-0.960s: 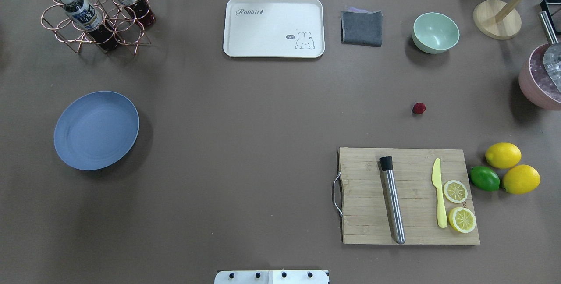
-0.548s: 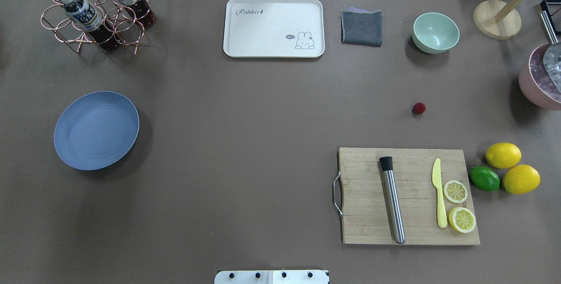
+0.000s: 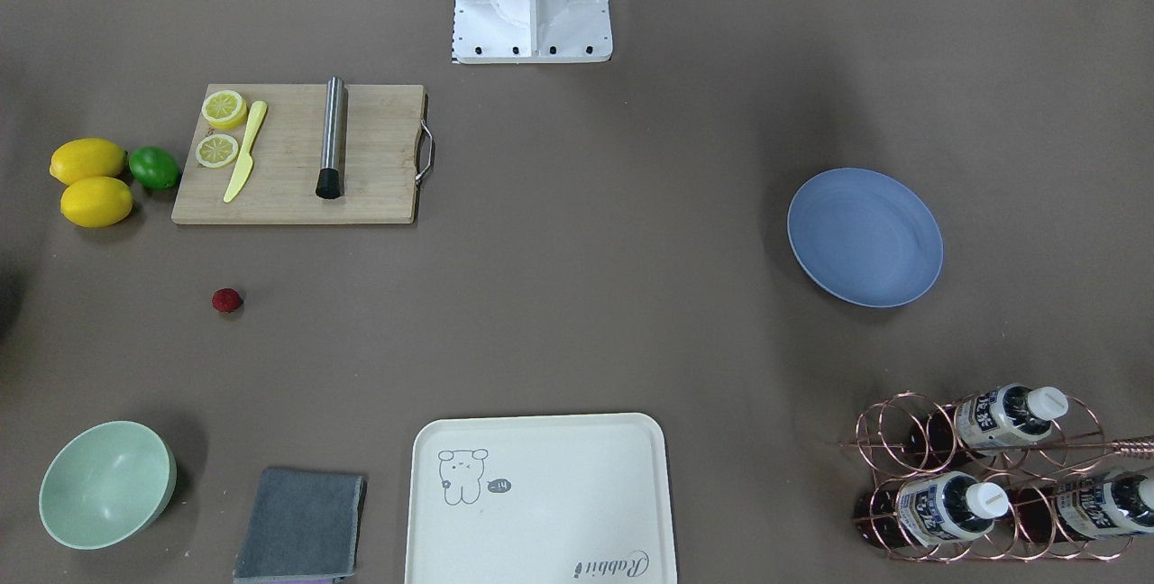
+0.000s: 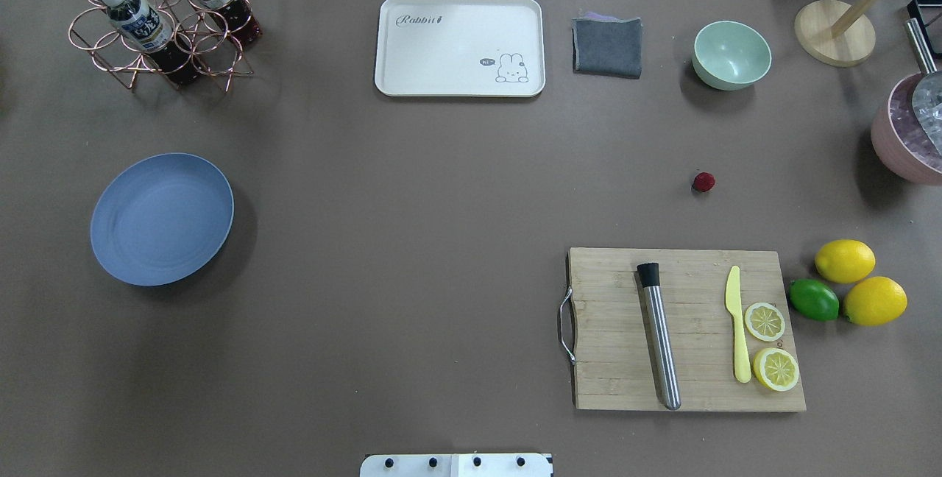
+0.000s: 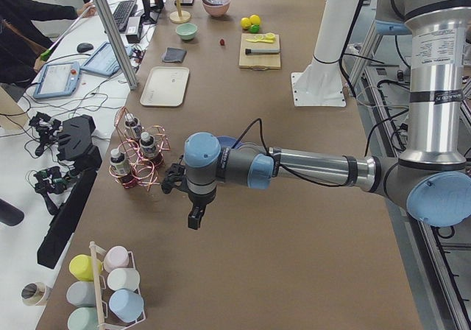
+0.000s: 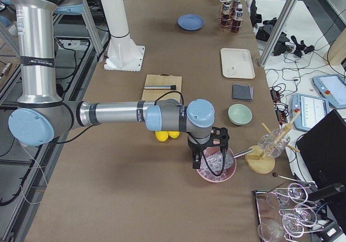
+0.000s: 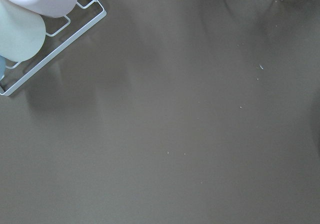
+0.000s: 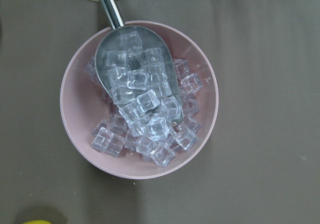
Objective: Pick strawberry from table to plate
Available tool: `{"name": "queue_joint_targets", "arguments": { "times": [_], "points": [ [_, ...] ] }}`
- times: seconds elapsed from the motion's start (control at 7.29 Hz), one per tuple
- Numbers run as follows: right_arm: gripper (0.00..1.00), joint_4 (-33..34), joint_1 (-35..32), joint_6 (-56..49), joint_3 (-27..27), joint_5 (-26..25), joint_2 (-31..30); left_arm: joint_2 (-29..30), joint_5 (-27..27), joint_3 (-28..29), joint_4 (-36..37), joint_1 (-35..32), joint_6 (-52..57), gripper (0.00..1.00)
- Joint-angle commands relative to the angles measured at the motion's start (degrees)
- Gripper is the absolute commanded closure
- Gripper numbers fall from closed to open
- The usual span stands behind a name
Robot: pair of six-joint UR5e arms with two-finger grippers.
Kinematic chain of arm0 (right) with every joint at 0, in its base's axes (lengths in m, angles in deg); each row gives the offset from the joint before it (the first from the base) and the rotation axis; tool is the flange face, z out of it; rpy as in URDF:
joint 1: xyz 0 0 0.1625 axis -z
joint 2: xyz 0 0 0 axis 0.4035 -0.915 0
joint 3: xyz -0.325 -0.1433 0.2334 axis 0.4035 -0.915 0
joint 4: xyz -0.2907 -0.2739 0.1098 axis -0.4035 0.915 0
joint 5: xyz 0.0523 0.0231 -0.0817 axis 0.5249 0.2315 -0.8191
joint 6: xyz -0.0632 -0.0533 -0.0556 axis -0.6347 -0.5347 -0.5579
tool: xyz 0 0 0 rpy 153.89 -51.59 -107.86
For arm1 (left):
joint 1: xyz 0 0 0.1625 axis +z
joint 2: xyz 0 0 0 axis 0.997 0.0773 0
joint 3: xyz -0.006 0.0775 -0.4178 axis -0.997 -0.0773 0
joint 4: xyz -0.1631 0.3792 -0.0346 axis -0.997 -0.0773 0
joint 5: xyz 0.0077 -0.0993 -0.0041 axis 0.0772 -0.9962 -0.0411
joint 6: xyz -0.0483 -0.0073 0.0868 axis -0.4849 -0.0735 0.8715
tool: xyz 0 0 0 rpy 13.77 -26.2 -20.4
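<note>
The strawberry (image 4: 703, 182) (image 3: 226, 300), a tiny dark-red berry, lies alone on the brown table (image 4: 441, 205), beyond the cutting board on the right half. The blue plate (image 4: 162, 219) (image 3: 864, 237) sits on the left half and holds nothing. Neither gripper appears in the overhead or front views. In the exterior left view, my left gripper (image 5: 193, 218) hangs over bare table beyond the plate's end. In the exterior right view, my right gripper (image 6: 197, 158) hovers over a pink ice bowl (image 8: 139, 99), far from the strawberry. The right one is open; whether the left is open or shut I cannot tell.
A wooden cutting board (image 4: 684, 330) carries a steel muddler, a yellow knife and lemon slices. Two lemons and a lime (image 4: 813, 299) lie beside it. A cream tray (image 4: 460, 46), grey cloth (image 4: 607, 46), mint bowl (image 4: 731, 54) and bottle rack (image 4: 158, 20) line the far edge.
</note>
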Motion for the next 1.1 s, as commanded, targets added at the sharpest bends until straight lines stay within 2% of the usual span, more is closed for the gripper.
{"name": "queue_joint_targets", "arguments": {
  "times": [0.0,0.96],
  "points": [
    [0.00,-0.29,0.00,1.12,-2.08,-0.01,0.40,1.20,-0.03,-0.17,-0.14,0.02,0.00,0.02],
    [0.00,0.05,0.00,1.21,0.37,0.17,1.45,0.41,0.32,1.94,-0.14,-0.16,0.00,0.02]
  ]
}}
